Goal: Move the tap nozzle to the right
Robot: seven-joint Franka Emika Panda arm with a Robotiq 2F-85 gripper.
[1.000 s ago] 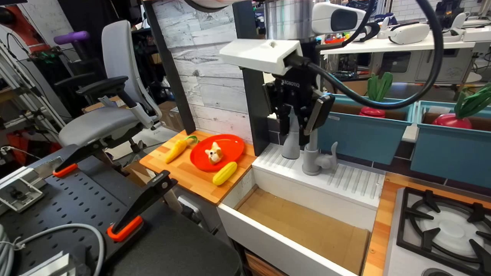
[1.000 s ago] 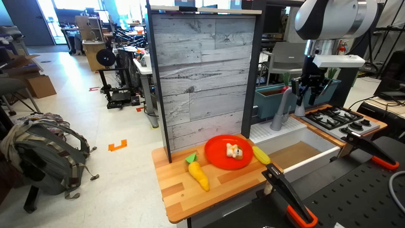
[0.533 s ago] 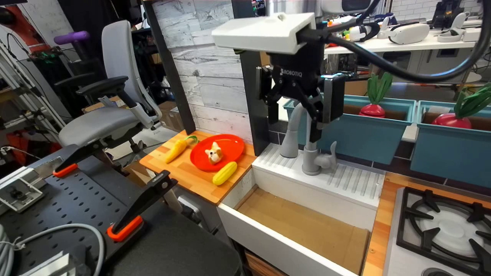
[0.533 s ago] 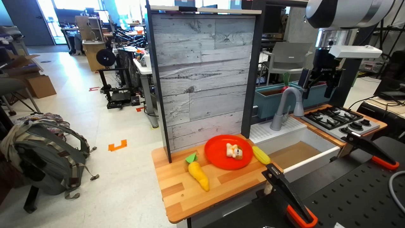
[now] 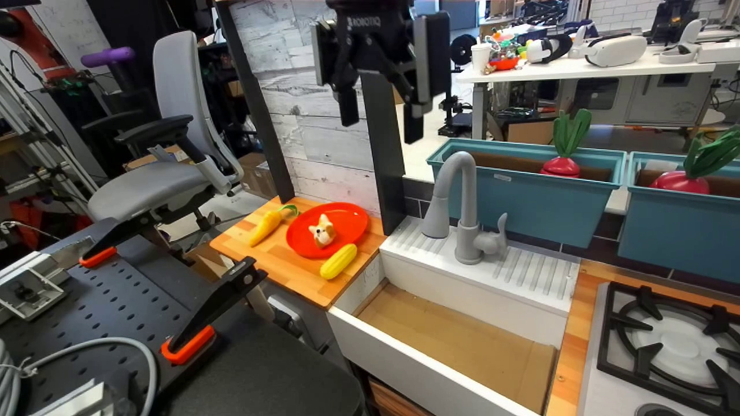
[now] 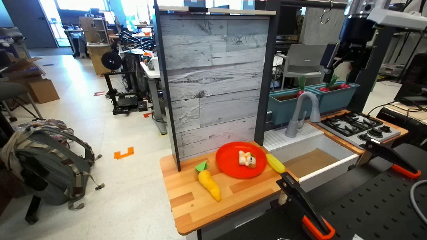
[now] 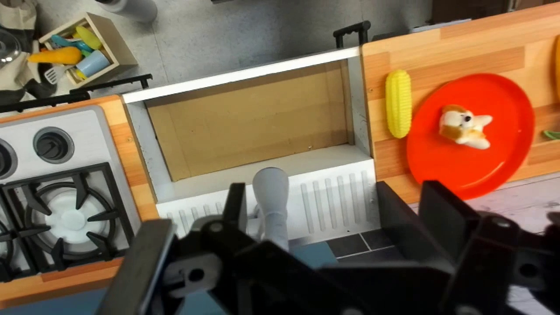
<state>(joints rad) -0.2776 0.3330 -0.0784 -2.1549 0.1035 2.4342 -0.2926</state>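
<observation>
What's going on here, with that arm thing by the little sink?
A robot arm is meant to move the tap nozzle to the right. At this moment its end effector is open, holds nothing and hangs higher than the tap nozzle, not touching it. The spout arches toward the sink basin; whether the job is finished, I can't tell.

The tap nozzle (image 5: 469, 186) looks matt, the plate (image 5: 348, 223) smooth, glossy plastic.

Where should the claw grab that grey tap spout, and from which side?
Likely from above, around the arched top of the grey tap spout: it's uppermost there and slimmer than at its flared end, so the open claw could straddle it.
</observation>
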